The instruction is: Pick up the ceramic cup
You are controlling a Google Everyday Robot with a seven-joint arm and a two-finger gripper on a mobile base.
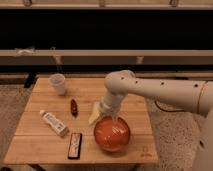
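The ceramic cup (57,83) is a small whitish tumbler. It stands upright at the far left corner of the wooden table (45,145). My white arm reaches in from the right and bends down over the middle of the table. My gripper (106,115) hangs just above the far rim of the large orange bowl (112,134), well to the right of the cup and nearer the front. A pale cream shape (94,114) sits at the gripper's left side; I cannot tell whether it is an object or part of the gripper.
A small dark red object (74,107) lies between the cup and the gripper. A white tube-like pack (54,123) lies at the left. A dark flat bar (75,145) lies near the front edge. A dark wall with rails runs behind the table.
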